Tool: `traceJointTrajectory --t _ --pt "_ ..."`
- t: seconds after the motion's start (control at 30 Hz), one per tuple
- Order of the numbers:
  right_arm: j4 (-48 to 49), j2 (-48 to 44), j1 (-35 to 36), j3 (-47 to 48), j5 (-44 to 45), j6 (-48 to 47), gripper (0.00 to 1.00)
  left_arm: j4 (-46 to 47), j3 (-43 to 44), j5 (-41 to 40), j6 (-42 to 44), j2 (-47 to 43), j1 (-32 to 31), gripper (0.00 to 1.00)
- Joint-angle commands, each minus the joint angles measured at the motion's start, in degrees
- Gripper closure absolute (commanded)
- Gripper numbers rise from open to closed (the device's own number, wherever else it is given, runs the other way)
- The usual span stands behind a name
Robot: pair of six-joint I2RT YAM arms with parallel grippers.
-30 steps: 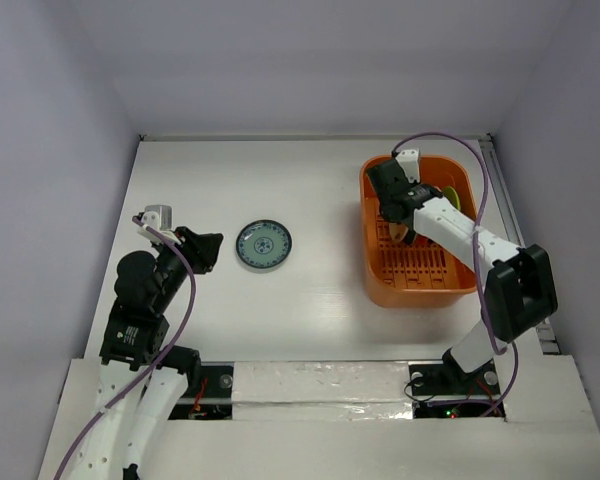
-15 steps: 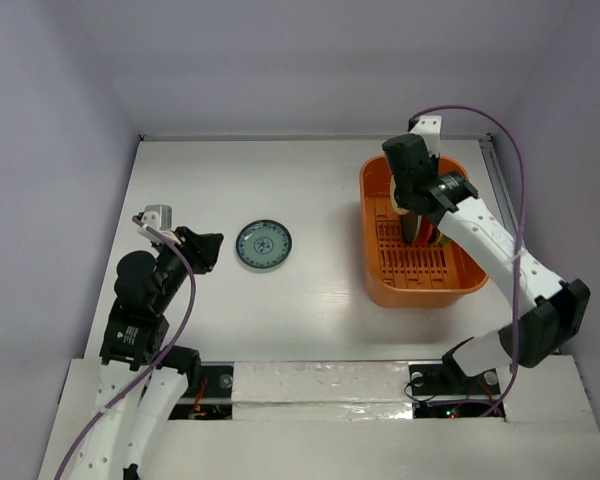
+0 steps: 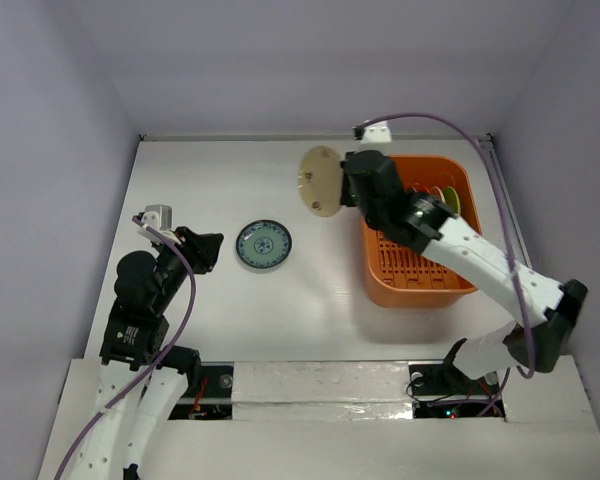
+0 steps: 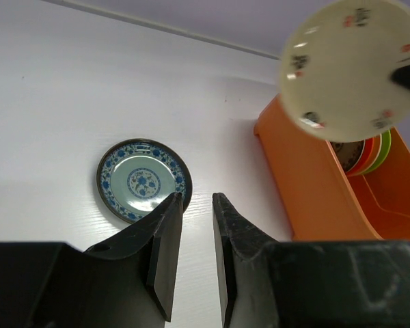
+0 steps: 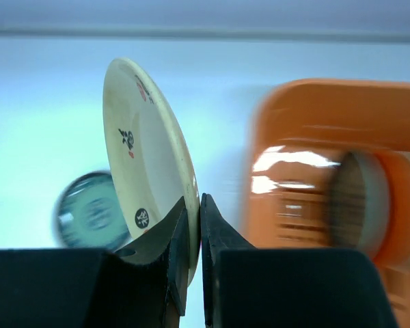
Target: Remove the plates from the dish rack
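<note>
white table [image 3: 310, 310]: your right gripper [image 5: 195, 205] pinches the cream plate [image 3: 318, 182] by its rim, just left of the dish rack [image 3: 420, 285]; your left gripper [image 4: 197, 201] sits slightly parted, empty, near the blue-green plate [image 4: 140, 181].

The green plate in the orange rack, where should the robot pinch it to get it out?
On its top rim, coming straight down from above. The green plate stands on edge in the dish rack, right beside a cream plate, so only its upper edge is free. That thin rim fits between two fingers, just as the right pincer holds its cream plate.
</note>
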Motion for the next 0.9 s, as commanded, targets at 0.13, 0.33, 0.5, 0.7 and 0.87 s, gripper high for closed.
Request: traceJointTrajectory --t 0.13,0.33,0.5,0.7,0.87 --pt "19.87 14.52 7.29 0.11 -15.37 11.4 1.0 2.4 -0.33 0.05 0.4 -0.62 0.41 0.78" --pt "26.29 24.72 7.29 -0.49 -19.69 19.13 1.0 2.14 -0.24 -0.47 0.22 -0.62 0.41 0.78" --pt "29.28 27.45 7.29 -3.21 -18.63 23.0 1.0 2.22 -0.24 -0.3 0.31 -0.53 0.94 0.78" --pt "32.27 27.9 6.68 -7.69 -18.45 26.61 1.0 2.31 -0.24 -0.12 0.22 -0.36 0.94 0.78" --pt "32.27 29.3 5.98 -9.98 -19.42 28.1 0.97 2.31 -0.33 0.05 0.22 -0.44 0.94 0.78"
